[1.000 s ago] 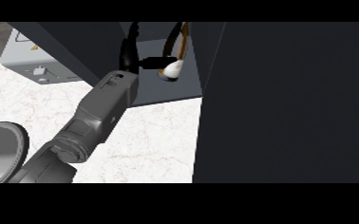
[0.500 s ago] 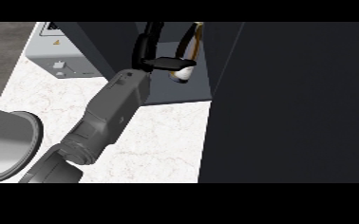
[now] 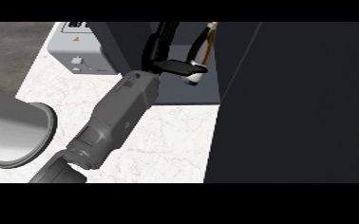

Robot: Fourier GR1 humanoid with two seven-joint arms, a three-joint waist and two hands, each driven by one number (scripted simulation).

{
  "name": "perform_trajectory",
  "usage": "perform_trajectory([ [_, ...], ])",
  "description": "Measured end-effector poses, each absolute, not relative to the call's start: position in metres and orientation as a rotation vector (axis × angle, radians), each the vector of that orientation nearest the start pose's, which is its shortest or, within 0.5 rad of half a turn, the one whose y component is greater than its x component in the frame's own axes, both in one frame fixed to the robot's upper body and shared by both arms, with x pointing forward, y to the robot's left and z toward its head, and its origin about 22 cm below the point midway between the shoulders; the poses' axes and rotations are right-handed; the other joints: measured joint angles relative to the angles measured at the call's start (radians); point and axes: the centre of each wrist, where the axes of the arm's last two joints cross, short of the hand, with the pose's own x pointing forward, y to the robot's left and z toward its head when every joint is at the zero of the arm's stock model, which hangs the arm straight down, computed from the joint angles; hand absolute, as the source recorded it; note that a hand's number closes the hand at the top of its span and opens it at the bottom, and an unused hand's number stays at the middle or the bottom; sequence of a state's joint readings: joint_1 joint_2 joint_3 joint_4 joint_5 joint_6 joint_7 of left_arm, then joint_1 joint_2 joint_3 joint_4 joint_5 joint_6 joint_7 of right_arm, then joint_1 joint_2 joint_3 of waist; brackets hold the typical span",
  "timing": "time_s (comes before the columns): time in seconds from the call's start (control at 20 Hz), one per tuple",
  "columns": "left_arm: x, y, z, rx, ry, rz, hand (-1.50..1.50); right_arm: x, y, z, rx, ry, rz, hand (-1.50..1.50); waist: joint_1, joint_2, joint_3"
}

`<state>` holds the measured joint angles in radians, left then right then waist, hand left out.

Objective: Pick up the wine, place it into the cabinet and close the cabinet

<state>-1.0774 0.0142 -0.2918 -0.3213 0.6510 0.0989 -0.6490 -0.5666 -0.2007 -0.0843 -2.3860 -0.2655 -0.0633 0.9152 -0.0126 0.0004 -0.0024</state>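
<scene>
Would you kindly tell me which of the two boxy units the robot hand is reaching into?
The dark cabinet, right of the light grey appliance: the left robot hand is inside it, open beside the wine bottle.

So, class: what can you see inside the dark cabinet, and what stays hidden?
Inside the dark grey cabinet, the black left hand is open beside the wine bottle, whose pale end shows. The hand covers part of the bottle, and the dark cabinet door hides the rest of the interior.
</scene>
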Motion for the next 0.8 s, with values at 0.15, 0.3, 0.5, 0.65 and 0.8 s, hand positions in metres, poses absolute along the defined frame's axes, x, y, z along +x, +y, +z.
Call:
perform_trajectory([
  [0.15,0.419,0.08,0.046,-0.347,-1.868,-0.066,-1.5,0.183,-0.211,0.275,0.248,-1.953,0.255,-1.5,0.016,-0.007,0.001],
  [0.3,0.411,0.068,0.056,-0.377,-1.876,-0.096,-1.5,0.182,-0.21,0.277,0.236,-1.948,0.255,-1.5,0.026,-0.012,0.002],
  [0.5,0.388,0.05,0.065,-0.42,-1.887,-0.135,-1.5,0.181,-0.208,0.278,0.232,-1.953,0.261,-1.5,0.031,-0.015,0.002],
  [0.65,0.366,0.038,0.073,-0.444,-1.872,-0.123,-1.5,0.18,-0.208,0.28,0.226,-1.951,0.267,-1.5,0.03,-0.016,0.002],
  [0.8,0.341,0.034,0.074,-0.432,-1.87,-0.097,-1.5,0.179,-0.207,0.285,0.221,-1.96,0.27,-1.5,0.029,-0.014,0.002],
])
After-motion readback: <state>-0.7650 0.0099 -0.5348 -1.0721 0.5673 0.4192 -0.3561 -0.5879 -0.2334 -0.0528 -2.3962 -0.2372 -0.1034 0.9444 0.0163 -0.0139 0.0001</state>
